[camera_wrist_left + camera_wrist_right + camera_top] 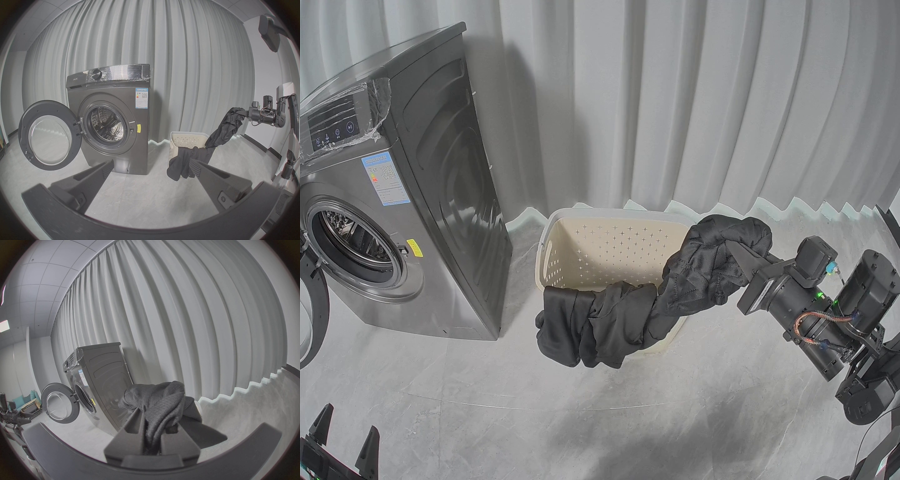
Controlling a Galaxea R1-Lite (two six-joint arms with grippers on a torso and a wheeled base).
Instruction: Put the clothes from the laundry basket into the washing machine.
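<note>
Pale grey marbled floor [550, 406] underfoot, white pleated curtain [675, 94] across the whole back wall.

At the right, held out level above that floor on a stretched black forearm: right gripper [745, 255], aimed leftward at the basket, fingers clamped hard on one bunched end of a long dark grey garment [687, 281]. From the right wrist, cloth pinched between the two pads and heaped over them in a lump. At the lower left, close to the floor: left gripper [150, 165], fingers spread wide with nothing between them, turned toward the machine's front, well apart from the cloth.

Garment pulled into one twisted rope. Long axis slanting from the high clamped end on the right down and leftward. Crosses the near rim of a cream perforated plastic laundry basket [600, 247], then sags outside the front wall in heavy folds. Lower end near the floor; touching or not, cannot tell.

Basket upright on the floor, close before the curtain, between the right arm and a dark grey front-loading washing machine [444, 187]. Machine well apart from the garment, left of the basket. Round glass door [48, 136] swung wide on the side away from the basket, steel drum [106, 123] exposed behind the round mouth.
</note>
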